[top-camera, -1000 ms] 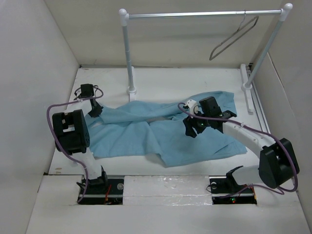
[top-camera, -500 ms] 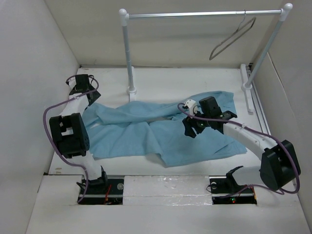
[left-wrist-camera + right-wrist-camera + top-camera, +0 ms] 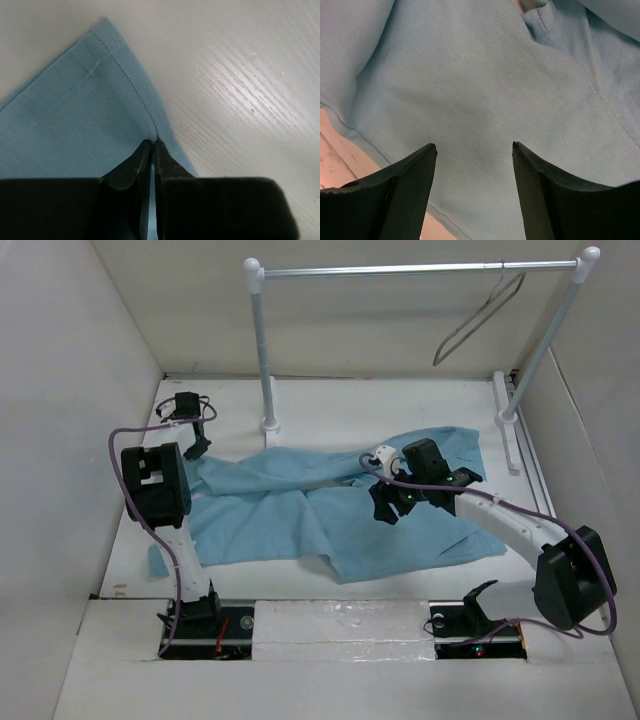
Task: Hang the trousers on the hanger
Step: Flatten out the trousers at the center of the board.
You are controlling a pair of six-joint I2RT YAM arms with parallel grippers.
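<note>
Left gripper point(image 3: 196, 448) is pinched tight on the trousers' point(image 3: 300, 520) hem, right by a corner. Its arm now stands further right than half a second ago, with the wrist closer to the cloth. A blue flap now pokes out at the near left (not there before). Right gripper point(image 3: 385, 510) has crept slightly left, jaws spread wide and empty just over the trousers, which lie mid-table. The hanger point(image 3: 478, 318) hangs on the rack point(image 3: 262, 350) bar, far right.

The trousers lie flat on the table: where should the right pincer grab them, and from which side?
Probably the far right edge of the trousers, coming down from above. The cloth lies flat, so only an edge or fold gives the open right pincer something to pinch.
</note>
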